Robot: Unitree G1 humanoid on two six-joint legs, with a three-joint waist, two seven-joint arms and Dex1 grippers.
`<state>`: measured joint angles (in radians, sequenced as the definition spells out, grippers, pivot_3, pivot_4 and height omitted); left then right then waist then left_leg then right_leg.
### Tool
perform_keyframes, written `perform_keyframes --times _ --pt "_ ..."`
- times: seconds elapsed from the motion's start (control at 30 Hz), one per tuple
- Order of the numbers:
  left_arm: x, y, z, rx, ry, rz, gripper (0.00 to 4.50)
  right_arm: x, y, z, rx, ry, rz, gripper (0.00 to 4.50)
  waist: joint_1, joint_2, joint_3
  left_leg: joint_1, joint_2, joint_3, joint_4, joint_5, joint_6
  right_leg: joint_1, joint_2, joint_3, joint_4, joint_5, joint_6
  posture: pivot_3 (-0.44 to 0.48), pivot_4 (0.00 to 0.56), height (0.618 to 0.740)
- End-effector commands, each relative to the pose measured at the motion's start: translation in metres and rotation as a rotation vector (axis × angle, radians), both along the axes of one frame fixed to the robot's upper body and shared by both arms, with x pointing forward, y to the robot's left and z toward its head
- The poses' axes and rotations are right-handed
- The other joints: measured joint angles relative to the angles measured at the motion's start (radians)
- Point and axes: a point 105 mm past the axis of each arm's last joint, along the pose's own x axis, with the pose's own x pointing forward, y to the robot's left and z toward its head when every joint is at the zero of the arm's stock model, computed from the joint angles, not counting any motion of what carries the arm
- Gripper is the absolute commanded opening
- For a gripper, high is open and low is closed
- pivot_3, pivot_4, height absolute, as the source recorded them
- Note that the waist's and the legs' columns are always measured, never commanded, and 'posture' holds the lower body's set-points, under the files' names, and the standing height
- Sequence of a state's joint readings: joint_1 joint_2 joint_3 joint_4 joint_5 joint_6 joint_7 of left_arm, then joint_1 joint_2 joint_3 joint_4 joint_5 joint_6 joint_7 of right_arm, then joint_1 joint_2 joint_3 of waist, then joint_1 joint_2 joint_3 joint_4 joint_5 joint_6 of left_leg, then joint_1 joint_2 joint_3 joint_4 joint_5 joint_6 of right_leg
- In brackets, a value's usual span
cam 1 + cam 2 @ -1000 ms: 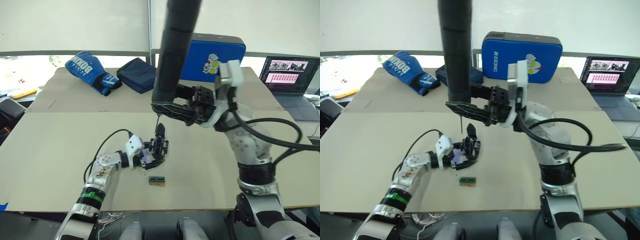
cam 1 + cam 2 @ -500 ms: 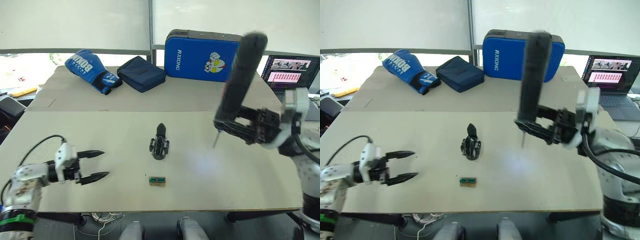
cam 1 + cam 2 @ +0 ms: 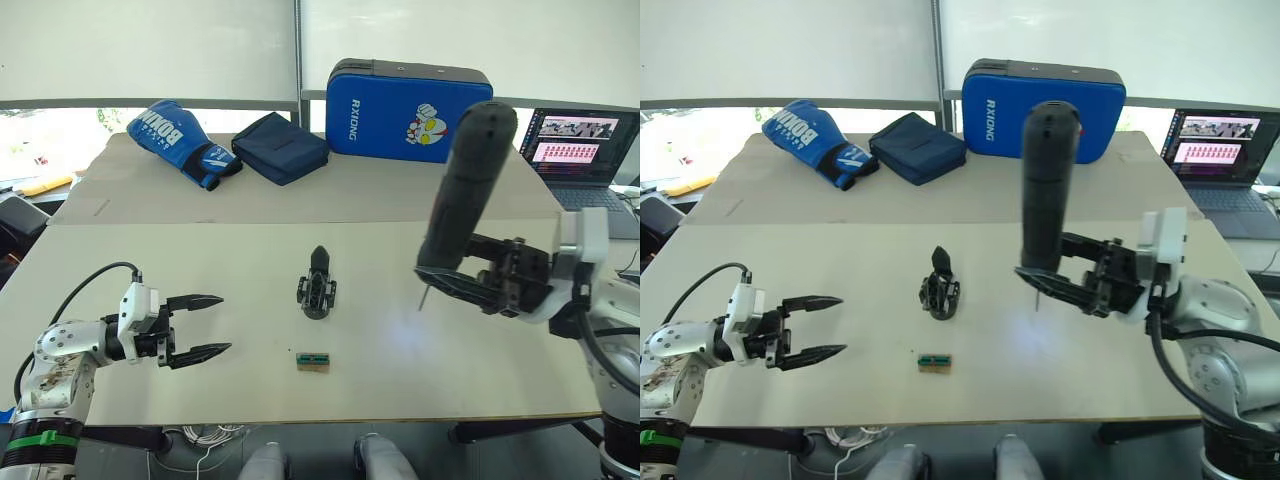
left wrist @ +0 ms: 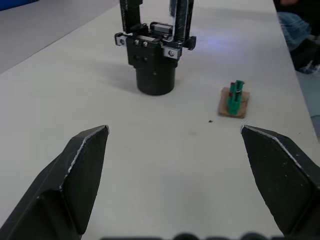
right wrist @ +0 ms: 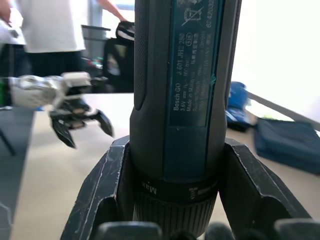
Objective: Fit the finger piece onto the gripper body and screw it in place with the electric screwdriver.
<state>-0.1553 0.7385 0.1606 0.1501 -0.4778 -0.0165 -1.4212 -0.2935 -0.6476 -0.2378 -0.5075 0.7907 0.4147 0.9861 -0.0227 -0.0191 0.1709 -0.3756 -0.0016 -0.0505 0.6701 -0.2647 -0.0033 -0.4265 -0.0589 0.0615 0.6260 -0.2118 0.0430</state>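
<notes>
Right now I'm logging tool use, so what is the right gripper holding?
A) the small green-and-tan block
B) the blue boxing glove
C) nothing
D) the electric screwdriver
D: the right gripper is shut on the electric screwdriver, held upright with its bit pointing down above the table.

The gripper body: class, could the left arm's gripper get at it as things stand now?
Probably yes. The left gripper is open and empty, pointing at the gripper body across bare table.

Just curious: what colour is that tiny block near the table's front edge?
Green on a tan base; clearest in the left wrist view.
</notes>
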Motion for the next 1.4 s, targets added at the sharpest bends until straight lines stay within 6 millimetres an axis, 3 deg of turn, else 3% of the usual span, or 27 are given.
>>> perform_keyframes --times 0.03,0.2,0.53,1.17,1.4 --pt "0.002 -0.016 0.002 0.016 -0.010 -0.030 4.47 -0.015 0.024 0.009 0.017 -0.047 0.117 1.94 0.001 0.000 0.000 0.000 0.000 0.000 0.000 0.000 0.000 0.000 0.000 0.000 0.000 0.000 0.000 0.000 0.150 0.740" --pt "-0.009 -0.039 -0.017 0.066 0.019 -0.115 4.47 -0.020 0.058 -0.005 0.008 -0.069 0.248 1.94 0.002 -0.001 0.000 0.000 0.000 0.000 0.000 0.000 0.000 0.000 0.000 0.000 0.000 0.000 0.000 0.000 0.150 0.740" --pt "-0.004 -0.079 -0.032 0.071 0.007 -0.162 4.47 -0.008 0.089 -0.019 0.019 -0.100 0.335 1.94 0.005 -0.001 0.000 0.000 -0.001 -0.001 0.001 0.000 0.000 0.000 0.000 0.000 0.001 0.000 0.000 0.000 0.150 0.740" --pt "-0.009 -0.108 -0.048 0.087 0.045 -0.243 4.47 -0.006 0.110 -0.041 0.031 0.011 0.424 1.94 0.003 -0.001 0.000 0.001 -0.001 -0.001 0.001 0.000 0.000 0.000 0.000 0.000 0.002 0.000 -0.001 0.000 0.150 0.740" --pt "-0.009 -0.110 -0.051 0.094 0.051 -0.241 4.47 -0.002 0.110 -0.050 0.007 0.026 0.431 1.94 0.003 -0.001 0.000 0.001 -0.001 -0.001 0.001 0.000 0.000 0.000 0.000 0.000 0.003 0.000 -0.001 0.000 0.150 0.740"
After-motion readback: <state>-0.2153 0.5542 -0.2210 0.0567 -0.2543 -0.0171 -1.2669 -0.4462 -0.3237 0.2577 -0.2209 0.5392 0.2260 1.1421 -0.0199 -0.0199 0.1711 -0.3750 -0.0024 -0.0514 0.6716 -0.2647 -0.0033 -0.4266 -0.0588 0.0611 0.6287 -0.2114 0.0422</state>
